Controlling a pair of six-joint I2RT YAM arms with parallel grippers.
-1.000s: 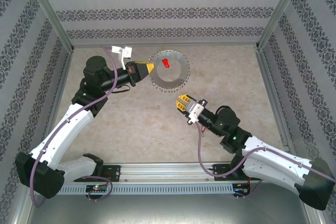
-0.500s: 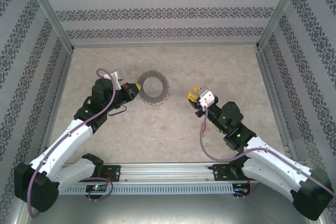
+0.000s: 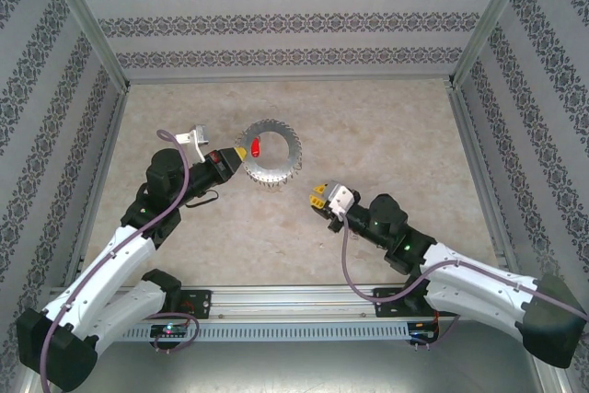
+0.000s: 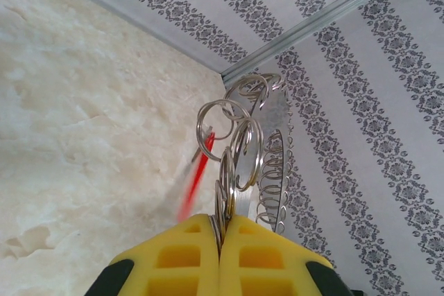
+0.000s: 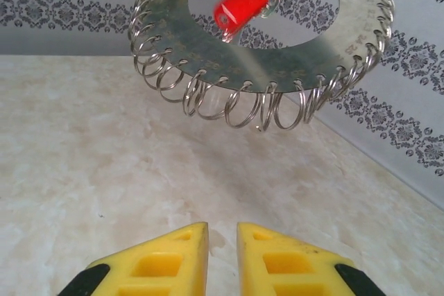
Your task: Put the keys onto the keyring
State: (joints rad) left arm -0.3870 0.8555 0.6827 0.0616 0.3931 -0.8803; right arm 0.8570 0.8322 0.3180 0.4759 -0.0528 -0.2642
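The keyring (image 3: 286, 166), a flat silvery ring fringed with wire loops, hangs in the air over the marble-look table. My left gripper (image 3: 241, 152) is shut on its left edge; in the left wrist view the yellow fingertips (image 4: 220, 221) pinch the loops and plate of the keyring (image 4: 243, 145). A red-headed key (image 3: 256, 147) hangs on the ring inside its hole, blurred red (image 4: 196, 178) from the left wrist. My right gripper (image 3: 316, 195) sits low, near and right of the ring, its jaws slightly open (image 5: 222, 230) with nothing between them. Above it I see the keyring (image 5: 277, 68) and the key's red head (image 5: 241, 3).
Patterned walls (image 3: 294, 25) close the cell on three sides, with aluminium posts (image 3: 465, 108) at the back corners. A metal rail (image 3: 294, 306) runs along the near edge by the arm bases. Bare tabletop (image 3: 386, 126) lies to the right of the ring.
The left arm has drawn the keyring nearer and to the left. The right gripper swung up, then dropped back nearer and left, under the ring.
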